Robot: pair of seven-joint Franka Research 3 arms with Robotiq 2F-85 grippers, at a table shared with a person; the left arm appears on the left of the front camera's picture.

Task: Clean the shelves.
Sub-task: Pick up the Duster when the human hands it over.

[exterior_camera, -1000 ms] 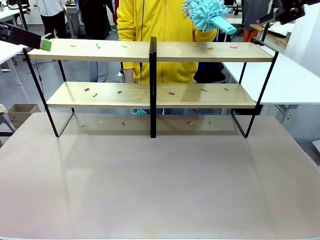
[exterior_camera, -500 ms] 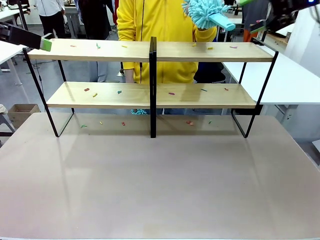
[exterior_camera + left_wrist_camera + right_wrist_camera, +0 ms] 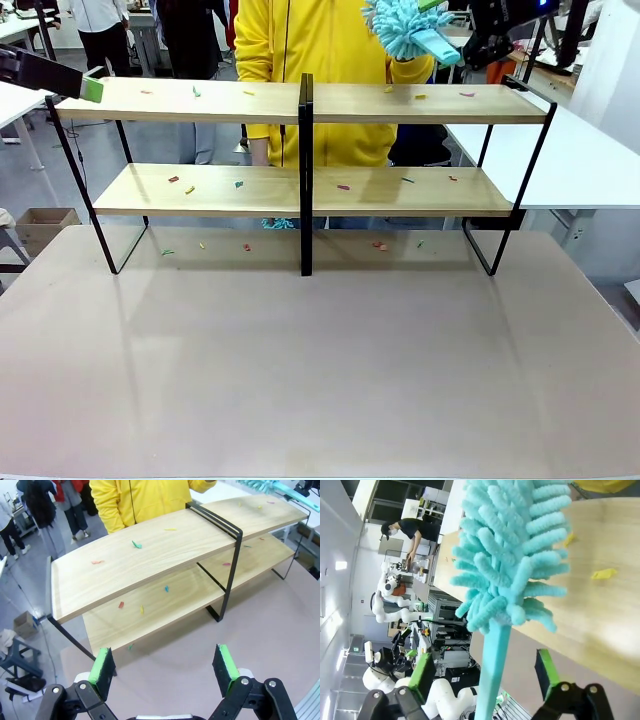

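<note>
We can read no writing, label, brand, number or sign: none on the shelves [image 3: 200, 100], none on the teal duster [image 3: 515, 555]. Anything printed farther off behind the shelves is too small and blurred for us to tell.

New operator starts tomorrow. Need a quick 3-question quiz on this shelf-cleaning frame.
1. True or false: the right end effector is shut on the handle of the duster.
2. Multiple choice: the coloured scraps lie on
A) the top board alone
B) both boards of the shelves and the table
C) the table alone
3. Fill in: the jaws of the left end effector stand ___.

Key: 1 false, the handle lies between open jaws. 2 B. 3 open.
</note>
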